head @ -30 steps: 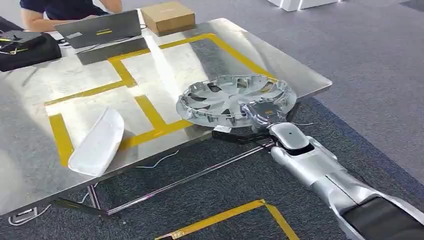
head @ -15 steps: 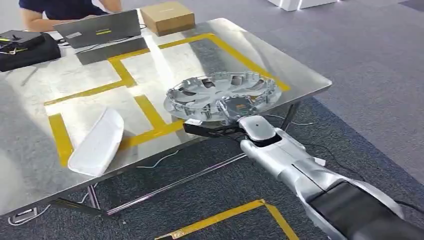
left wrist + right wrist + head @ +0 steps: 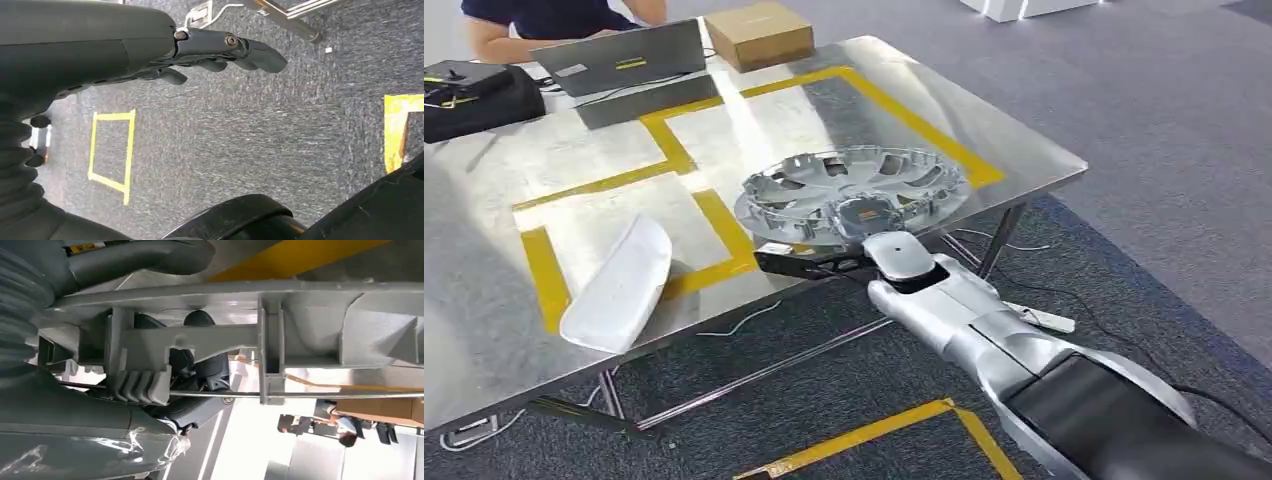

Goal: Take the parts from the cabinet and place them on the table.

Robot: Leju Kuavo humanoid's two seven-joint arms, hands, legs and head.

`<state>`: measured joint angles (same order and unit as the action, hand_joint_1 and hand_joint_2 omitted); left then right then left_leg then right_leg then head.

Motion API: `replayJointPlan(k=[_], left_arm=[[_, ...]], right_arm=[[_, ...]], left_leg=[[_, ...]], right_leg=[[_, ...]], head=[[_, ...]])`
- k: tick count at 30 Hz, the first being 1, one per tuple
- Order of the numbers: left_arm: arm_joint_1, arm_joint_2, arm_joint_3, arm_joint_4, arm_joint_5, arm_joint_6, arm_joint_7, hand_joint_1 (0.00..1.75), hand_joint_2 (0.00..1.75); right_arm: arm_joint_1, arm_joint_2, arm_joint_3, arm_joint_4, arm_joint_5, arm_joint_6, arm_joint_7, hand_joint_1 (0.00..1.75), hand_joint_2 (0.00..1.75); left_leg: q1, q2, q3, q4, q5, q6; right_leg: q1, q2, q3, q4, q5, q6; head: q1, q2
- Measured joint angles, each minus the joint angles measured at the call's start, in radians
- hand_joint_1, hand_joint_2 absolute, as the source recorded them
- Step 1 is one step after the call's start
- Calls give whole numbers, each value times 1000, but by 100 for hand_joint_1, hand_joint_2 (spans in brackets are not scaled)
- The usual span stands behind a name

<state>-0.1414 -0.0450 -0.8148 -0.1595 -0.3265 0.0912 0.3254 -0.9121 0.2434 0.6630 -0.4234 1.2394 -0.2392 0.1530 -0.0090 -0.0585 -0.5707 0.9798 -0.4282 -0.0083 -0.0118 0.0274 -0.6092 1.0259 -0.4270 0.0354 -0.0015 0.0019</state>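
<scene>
A silver wheel cover (image 3: 854,196) hangs just above the steel table (image 3: 1024,150) near its front edge, over the yellow tape lines. My right hand (image 3: 864,222) grips its near rim from the front, and the right wrist view shows the dark fingers (image 3: 200,365) hooked through the cover's ribbed rim (image 3: 280,335). A white curved part (image 3: 619,283) lies on the table at the front left. My left hand (image 3: 210,47) hangs over the grey carpet with its fingers loosely stretched and nothing in them.
At the table's far side stand a laptop (image 3: 619,60), a cardboard box (image 3: 759,33) and a black bag (image 3: 479,95), with a person (image 3: 544,20) seated behind them. Yellow tape (image 3: 894,430) marks the carpet in front of the table.
My right arm has carried the wheel cover to the left along the table's front edge, further over the table top. The white part has not moved.
</scene>
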Motion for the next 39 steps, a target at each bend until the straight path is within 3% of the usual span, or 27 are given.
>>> replayJointPlan(k=[8, 14, 17, 19, 21, 24, 25, 26, 27, 29, 30, 31, 32, 34, 35, 36, 37, 38, 39], left_arm=[[2, 2, -2, 0, -19, -9, -55, 0, 175], [1, 3, -9, 0, -36, -9, -65, 0, 175], [-1, 3, -20, 0, -40, -9, -66, 0, 175], [-1, 3, -24, 0, -42, -9, -66, 0, 175], [0, 1, -25, 0, -44, -10, -67, 0, 175], [2, 1, -27, 0, -47, -10, -67, 0, 175], [3, 1, -27, 0, -48, -10, -67, 0, 175], [4, 1, -27, 0, -48, -10, -67, 0, 175], [6, 1, -28, 0, -49, -10, -68, 0, 175], [10, 0, -30, 0, -51, -10, -69, 0, 175], [11, 8, -30, 1, -52, -10, -69, 0, 175], [9, 8, -30, 0, -52, -10, -69, 0, 175], [10, 8, -31, 0, -53, -10, -69, 0, 175], [11, 9, -31, 0, -53, -10, -69, 0, 175], [10, 9, -31, 0, -54, -10, -69, 0, 175], [5, 9, -31, 0, -54, -10, -69, 0, 175], [0, 10, -30, 0, -53, -9, -69, 0, 175], [-7, 10, -30, 0, -53, -8, -69, 0, 175], [-13, 9, -29, 0, -53, -8, -69, 0, 175]], right_arm=[[0, -1, 0, 18, -5, -16, -3, 175, 175], [0, -4, 0, 24, -8, -27, -6, 175, 175], [0, -8, 0, 24, -8, -32, -6, 175, 175], [-1, -12, 0, 24, -8, -35, -6, 175, 175], [-3, -16, -1, 24, -8, -38, -6, 175, 175], [1, -22, -1, 25, -8, -40, -7, 175, 175], [7, -25, -1, 25, -8, -40, -8, 175, 175], [10, -28, -1, 26, -8, -40, -8, 175, 175], [11, -29, -1, 27, -8, -41, -8, 175, 175], [11, -35, -1, 27, -8, -43, -9, 175, 175], [11, -45, -1, 31, -8, -46, -9, 175, 175], [10, -46, -1, 31, -8, -49, -13, 175, 175], [12, -45, -1, 31, -8, -51, -12, 175, 175], [10, -52, -2, 30, -8, -58, -11, 175, 175], [8, -52, -2, 27, -8, -58, -11, 175, 175], [8, -54, -2, 27, -8, -58, -11, 175, 175], [9, -55, -2, 28, -8, -58, -11, 175, 175], [13, -59, -2, 30, -8, -58, -12, 175, 175], [21, -63, -2, 32, -9, -58, -12, 175, 175]], left_leg=[[0, 0, 0, 0, 0, 0], [-4, 0, -3, 8, -4, 7], [-7, 0, -5, 6, -3, 17], [0, 1, 5, -8, -15, 38], [5, 3, 17, -11, -18, 44], [8, 5, 27, -10, -28, 43], [11, 5, 34, -10, -34, 39], [14, 5, 44, -9, -40, 33], [19, 4, 56, -8, -48, 25], [28, 3, 88, -7, -75, 7], [25, 3, 93, -7, -88, -3], [25, 2, 91, -6, -92, -7], [26, 2, 90, -15, -96, -8], [26, 2, 100, -6, -92, -18], [26, 12, 81, 38, -70, -22], [25, 36, 40, 113, -41, -31], [25, 50, -9, 184, -41, -36], [25, 57, -53, 242, -71, -38], [24, 59, -91, 282, -123, -38]], right_leg=[[0, 0, 0, 0, 0, 0], [-4, 0, 0, -2, 2, 5], [-7, 1, 4, -11, 7, 15], [-5, 1, 2, 11, 16, 26], [-1, -10, -34, 59, -15, 29], [-3, -16, -162, 277, -92, 35], [-4, -17, -188, 304, -90, 42], [-6, -18, -187, 286, -64, 47], [-9, -18, -167, 227, -23, 52], [-21, -18, -89, 42, 73, 67], [-21, -9, -75, 11, 70, 78], [-18, -4, -65, 1, 31, 41], [-17, -3, -66, 4, 41, 28], [-18, -4, -53, 10, 24, 10], [-20, -5, -41, 6, 15, 3], [-20, -7, -26, 4, 5, -4], [-20, -8, -12, 0, -6, -7], [-19, -12, 6, -5, -18, -9], [-19, -15, 25, -9, -31, -10]], head=[[0, 0], [0, 0], [-1, 0], [0, 0], [10, 0], [12, 0], [11, 0], [12, 0], [13, 0], [13, 0], [19, 0], [20, 0], [17, 0], [17, 0], [18, 0], [13, 0], [8, 0], [8, 0], [9, 0]])
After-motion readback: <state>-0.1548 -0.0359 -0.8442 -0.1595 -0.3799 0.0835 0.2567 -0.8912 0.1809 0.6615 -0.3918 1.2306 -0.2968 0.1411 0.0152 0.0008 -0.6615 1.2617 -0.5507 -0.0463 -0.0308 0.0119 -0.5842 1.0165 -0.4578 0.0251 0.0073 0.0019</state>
